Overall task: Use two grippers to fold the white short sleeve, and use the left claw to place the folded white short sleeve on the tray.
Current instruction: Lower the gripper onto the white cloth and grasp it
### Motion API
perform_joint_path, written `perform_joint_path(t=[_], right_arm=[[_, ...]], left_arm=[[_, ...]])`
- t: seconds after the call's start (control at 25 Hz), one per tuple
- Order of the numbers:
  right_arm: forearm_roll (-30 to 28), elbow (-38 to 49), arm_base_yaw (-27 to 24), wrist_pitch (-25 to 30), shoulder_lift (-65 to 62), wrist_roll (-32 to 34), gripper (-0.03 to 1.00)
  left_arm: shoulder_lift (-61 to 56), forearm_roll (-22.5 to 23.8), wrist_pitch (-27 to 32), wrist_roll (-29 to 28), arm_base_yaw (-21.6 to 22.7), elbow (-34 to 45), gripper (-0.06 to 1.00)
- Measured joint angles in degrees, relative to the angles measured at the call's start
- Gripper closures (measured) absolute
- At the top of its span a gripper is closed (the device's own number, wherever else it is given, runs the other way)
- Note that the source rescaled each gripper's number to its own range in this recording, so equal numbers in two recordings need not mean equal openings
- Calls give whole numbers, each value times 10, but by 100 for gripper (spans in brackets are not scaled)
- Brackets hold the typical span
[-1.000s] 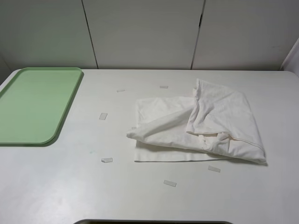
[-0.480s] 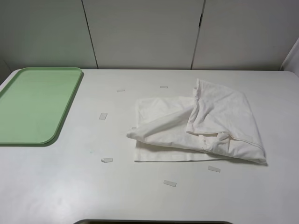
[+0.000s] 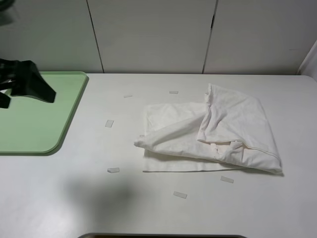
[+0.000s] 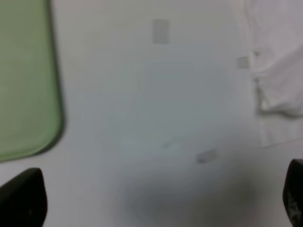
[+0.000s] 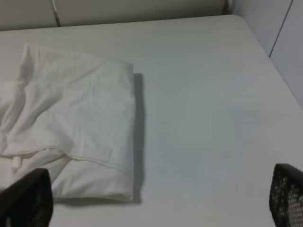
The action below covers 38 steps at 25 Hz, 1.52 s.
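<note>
far left: tray [image 3: 34, 129] lies flat at the table's left edge, pale green, nothing lying in it

left arm [image 3: 27, 84] hangs over the tray's far part in the high view, black and blurred. left claw [image 4: 158, 196]: wrist view shows only the two finger ends, one at each lower corner, so jaws spread wide with nothing between them. below it is bare table [image 3: 99, 208], with the tray's rounded corner to one side and the shirt's edge to the other. it is near neither

centre: small tape strips [image 3: 109, 123] are scattered flat on the table between tray and shirt. not task items

right of centre: white short sleeve [image 3: 213, 134] lies on the table, well apart from the tray. it is not neatly folded: a flat lower layer with a straight near edge, the right part flopped over it, a rumpled ridge running toward the left. no claw touches it

right: right gripper [image 5: 156, 198] is out of the high view. its wrist view shows the finger ends at both lower corners, wide apart and empty, looking down on the shirt's right fold and the bare table beyond

step in hand (judgement): the opening approach. folding is not begun and nothing is held

next move calls for: left claw to travel right across the table to the shirt's left edge, right gripper to drop to the right edge. each needs a pinch on a clean hem or corner, not the bunched ridge, so the cloth can be drawn flat before folding. thin fabric on a smooth table, so pinch low
</note>
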Motion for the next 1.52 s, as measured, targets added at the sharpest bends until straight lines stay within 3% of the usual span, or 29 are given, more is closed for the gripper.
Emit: perform_joint_path(t=[0.6, 0.88, 1.08, 1.52], right_arm=[[0, 0, 0, 0, 0, 0, -3], [0, 0, 0, 0, 0, 0, -3], [0, 0, 0, 0, 0, 0, -3], [0, 0, 0, 0, 0, 0, -3]], left_arm=[[261, -144, -233, 4, -185, 0, -5], [333, -202, -305, 4, -233, 0, -5], [382, -238, -329, 4, -258, -19, -5], [482, -248, -336, 2, -295, -107, -6]])
